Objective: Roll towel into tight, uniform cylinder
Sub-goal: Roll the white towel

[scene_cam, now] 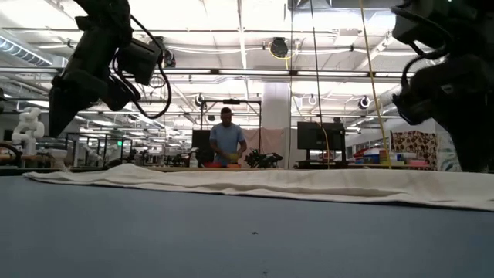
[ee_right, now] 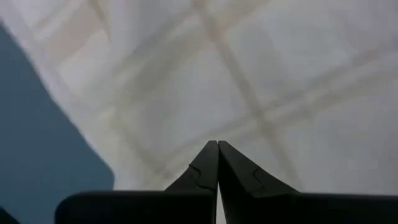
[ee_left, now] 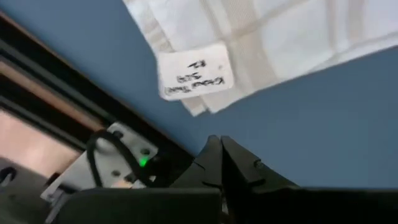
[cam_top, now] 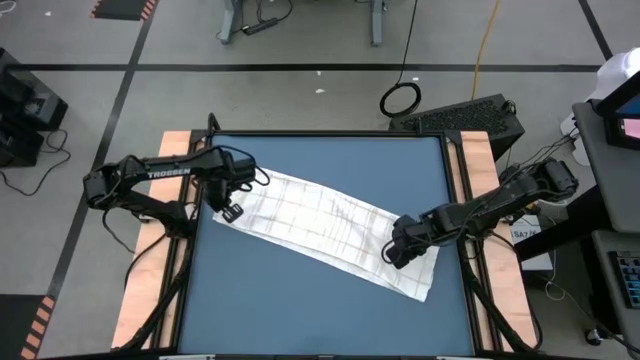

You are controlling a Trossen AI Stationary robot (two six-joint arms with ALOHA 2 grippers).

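Towel lies flat, unrolled, diagonally across the blue surface.
One towel: left gripper at its tagged end, right gripper over the opposite end, both fingers pressed together, empty.

Left arm reaches in from the table's left side, elbow bent, wrist angled down toward the far-left area. Left gripper hangs low there, fingers pressed together, nothing between them. Right arm comes in from the right edge, stretched diagonally toward the near-right area, wrist tipped down. Right gripper sits low, fingers closed tip to tip, holding nothing. In the low view both wrists hang at the upper corners.
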